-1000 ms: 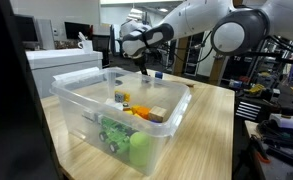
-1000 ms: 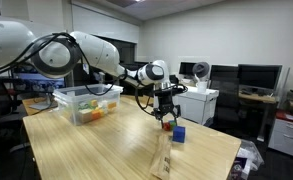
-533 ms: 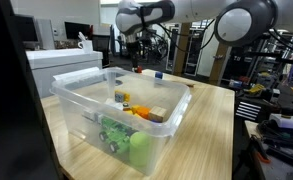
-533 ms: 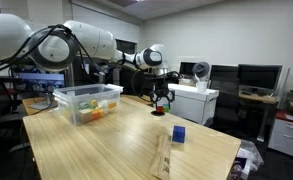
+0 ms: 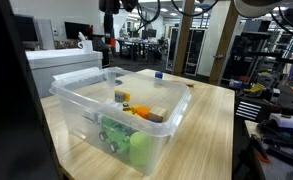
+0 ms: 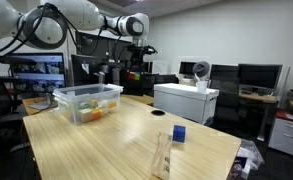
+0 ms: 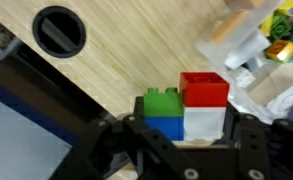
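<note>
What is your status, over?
Fingers shut on blocks. Blocks held high over table. Bin off to one side; nothing else touches the blocks.

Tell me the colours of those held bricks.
The bricks are green, red, blue and white; wrist view.

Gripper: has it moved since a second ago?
Yes. In an exterior view the gripper has risen away from the blue block and swung toward the clear bin, holding the block cluster.

No lettering, label, brand or number is legible here, whether on the toy bricks (image 7: 191,110), bin (image 5: 76,108) or bench (image 5: 211,130).
</note>
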### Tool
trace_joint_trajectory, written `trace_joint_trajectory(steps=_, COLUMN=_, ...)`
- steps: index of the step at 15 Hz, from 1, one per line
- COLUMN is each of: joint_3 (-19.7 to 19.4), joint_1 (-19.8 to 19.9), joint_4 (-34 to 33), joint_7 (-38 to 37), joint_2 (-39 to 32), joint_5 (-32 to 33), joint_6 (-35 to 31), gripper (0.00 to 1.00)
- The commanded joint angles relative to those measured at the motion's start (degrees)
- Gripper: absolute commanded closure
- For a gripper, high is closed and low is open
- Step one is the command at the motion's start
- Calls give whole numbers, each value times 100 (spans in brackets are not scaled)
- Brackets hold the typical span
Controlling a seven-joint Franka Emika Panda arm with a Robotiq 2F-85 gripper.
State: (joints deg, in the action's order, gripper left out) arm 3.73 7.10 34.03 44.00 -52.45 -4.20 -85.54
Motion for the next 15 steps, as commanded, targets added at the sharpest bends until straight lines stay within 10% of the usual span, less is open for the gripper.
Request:
trace_joint_trajectory(steps=1, joint_3=304, joint_1=-109, joint_4=560, joint_7=327, joint_2=624, joint_5=-182, joint_6=858, gripper=55)
trace_joint_trajectory(steps=7, joint_3=738, joint_1=-510, joint_4=1508, joint_7=47, joint_2=1429, joint_5=-133, joint_6=2590, gripper=55)
trace_joint_trajectory(steps=8, joint_3=748, joint_1=-557, joint_4=1777, joint_7=74, joint_2=1582, joint_5=-80, joint_6=2608, gripper=7)
trace_joint_trajectory(steps=15, joint_3=700, joint_1=-550, joint_4=3624, joint_7=160, joint_2=2548, joint_5=-154, joint_6=1742, gripper=0)
